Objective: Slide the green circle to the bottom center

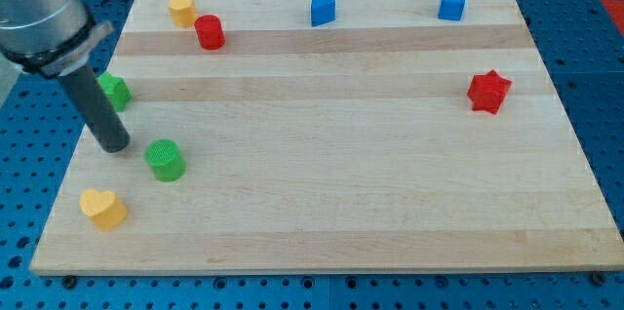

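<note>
While my tip [114, 144] is resting at ten o'clock of the green circle [165, 160], no pincer is showing.

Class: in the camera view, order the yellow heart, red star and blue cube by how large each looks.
1. yellow heart and red star: look about alike, and the heart sits nearer the view's bottom, so unranked.
2. blue cube: smallest.

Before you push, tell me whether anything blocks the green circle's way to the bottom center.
Nothing visible does. My tip sits just to the view's left of the green circle, and the board toward the bottom center is bare. The yellow heart lies off that line.
</note>
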Robot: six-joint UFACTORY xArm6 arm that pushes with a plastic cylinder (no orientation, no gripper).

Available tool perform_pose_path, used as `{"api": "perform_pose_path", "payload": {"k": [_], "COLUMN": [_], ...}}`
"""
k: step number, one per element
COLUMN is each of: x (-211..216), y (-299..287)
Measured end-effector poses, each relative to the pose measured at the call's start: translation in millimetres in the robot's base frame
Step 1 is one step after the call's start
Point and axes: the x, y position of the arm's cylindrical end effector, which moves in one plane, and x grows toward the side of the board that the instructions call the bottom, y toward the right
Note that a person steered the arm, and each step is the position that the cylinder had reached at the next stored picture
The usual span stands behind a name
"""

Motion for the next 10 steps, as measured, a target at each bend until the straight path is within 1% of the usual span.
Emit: {"api": "perform_pose_path", "payload": {"k": [1,2,3,4,6,8,9,10], "x": [11.6,15.8,15.9,17.9,54.4,58.8,61.0,61.2], "y": [7.8,50.8,75.9,68.8,63.8,142.3,118.7,75.1]}}
